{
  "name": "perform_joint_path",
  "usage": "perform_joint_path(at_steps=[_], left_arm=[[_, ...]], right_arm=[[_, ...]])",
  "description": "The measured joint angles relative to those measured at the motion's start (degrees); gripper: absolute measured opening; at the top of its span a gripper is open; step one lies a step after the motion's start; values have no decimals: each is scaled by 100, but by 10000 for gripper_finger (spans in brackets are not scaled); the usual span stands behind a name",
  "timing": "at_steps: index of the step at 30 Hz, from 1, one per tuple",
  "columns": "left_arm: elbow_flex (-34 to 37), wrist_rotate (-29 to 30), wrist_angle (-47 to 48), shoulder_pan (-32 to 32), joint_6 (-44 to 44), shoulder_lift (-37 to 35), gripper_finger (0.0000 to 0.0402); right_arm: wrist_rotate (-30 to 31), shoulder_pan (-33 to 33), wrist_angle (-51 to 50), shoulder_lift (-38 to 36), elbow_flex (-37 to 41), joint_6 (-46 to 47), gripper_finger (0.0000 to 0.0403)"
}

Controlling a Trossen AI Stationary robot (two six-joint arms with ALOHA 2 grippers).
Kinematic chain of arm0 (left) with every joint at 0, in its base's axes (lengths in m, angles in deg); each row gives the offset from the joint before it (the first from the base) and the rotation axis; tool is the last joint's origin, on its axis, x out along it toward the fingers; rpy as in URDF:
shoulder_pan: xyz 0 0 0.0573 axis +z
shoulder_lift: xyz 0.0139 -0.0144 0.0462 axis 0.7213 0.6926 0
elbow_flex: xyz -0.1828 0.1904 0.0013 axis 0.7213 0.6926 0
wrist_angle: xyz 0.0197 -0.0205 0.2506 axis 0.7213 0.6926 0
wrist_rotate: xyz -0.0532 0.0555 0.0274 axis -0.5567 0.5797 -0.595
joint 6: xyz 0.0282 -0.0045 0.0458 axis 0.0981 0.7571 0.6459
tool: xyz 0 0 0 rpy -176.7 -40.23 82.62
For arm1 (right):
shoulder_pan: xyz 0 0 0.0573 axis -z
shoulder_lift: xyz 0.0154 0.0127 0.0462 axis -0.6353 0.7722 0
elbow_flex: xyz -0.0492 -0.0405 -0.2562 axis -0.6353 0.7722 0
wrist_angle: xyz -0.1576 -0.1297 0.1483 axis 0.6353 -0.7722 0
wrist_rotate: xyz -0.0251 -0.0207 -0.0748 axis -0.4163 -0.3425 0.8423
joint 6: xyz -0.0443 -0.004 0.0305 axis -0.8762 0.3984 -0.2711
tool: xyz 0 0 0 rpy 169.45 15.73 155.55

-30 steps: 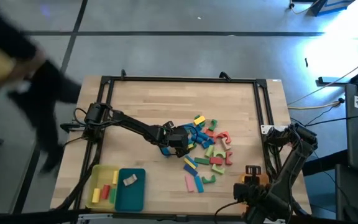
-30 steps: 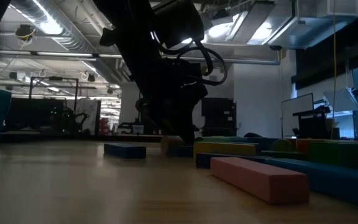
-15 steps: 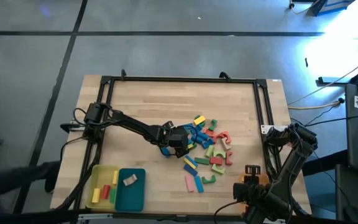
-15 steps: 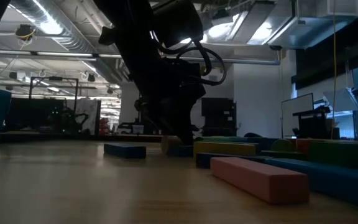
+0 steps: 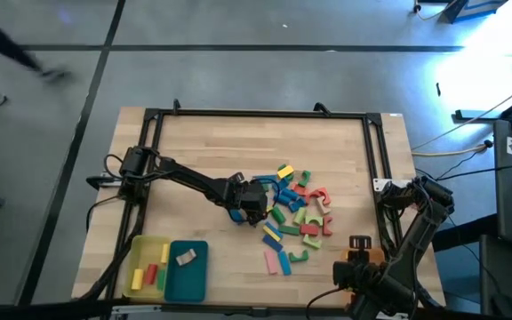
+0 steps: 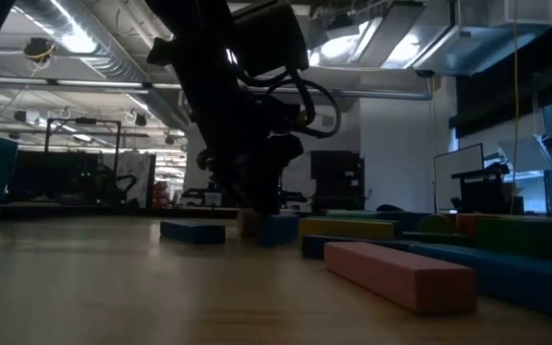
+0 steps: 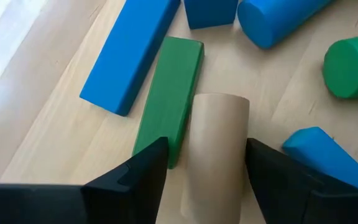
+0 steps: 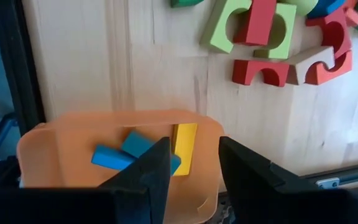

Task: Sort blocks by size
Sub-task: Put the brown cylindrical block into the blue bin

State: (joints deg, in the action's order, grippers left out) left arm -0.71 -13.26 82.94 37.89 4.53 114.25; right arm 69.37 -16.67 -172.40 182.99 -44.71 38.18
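The blocks lie in a loose pile at the table's middle, in blue, green, red, yellow and pink. My left gripper is down at the pile's left edge, open. Its fingers stand on either side of a tan cylinder that lies on its side on the table beside a green bar. My right gripper hangs open over the orange tray at the front right, with nothing between its fingers. My left gripper slants down from the table's left, with the tan cylinder's two long sides between its fingers and the fingers lying along it. Whether a finger touches the cylinder I cannot tell. The cylinder rests on the table.
A yellow tray and a teal tray with a few blocks stand at the front left. The orange tray holds blue blocks and a yellow one. A blue bar lies beside the green bar. Bare wood lies at the far side.
My left gripper has tipped a little at the wrist while staying over the pile's left edge. In the low view its fingers now stand slightly more toward that picture's left.
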Motion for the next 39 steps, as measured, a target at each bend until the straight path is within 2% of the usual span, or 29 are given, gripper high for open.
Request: perform_joint_path(at_steps=[4, 9, 14, 18, 23, 29, 34, 39], left_arm=[[4, -4, 13, 2, -6, 4, 170], [-113, -59, 120, 2, 105, 3, 108], [-422, -307, 553, -4, 277, -86, 106], [-585, -367, 698, -13, 394, -422, 106], [-599, -601, 1102, -116, 347, -899, 106], [-609, -1162, 2069, -478, -55, -1600, 110], [-610, -1854, 2921, -1004, -750, -2120, 112], [-612, -2517, 3684, -1735, -1840, -2412, 113]], right_arm=[[37, 0, 0, 0, 0, -4, 138], [627, 0, 0, 0, 0, -9, 138], [1466, 41, 8, 0, 0, -242, 138], [1799, 232, 43, 2, 2, -447, 138], [1852, 602, 412, 2, 11, -1012, 138], [1854, 1075, 1310, 2, 13, -2436, 138], [1831, 1489, 2044, 3, 13, -3574, 138], [1765, 1918, 2596, 2, 13, -4361, 138]])
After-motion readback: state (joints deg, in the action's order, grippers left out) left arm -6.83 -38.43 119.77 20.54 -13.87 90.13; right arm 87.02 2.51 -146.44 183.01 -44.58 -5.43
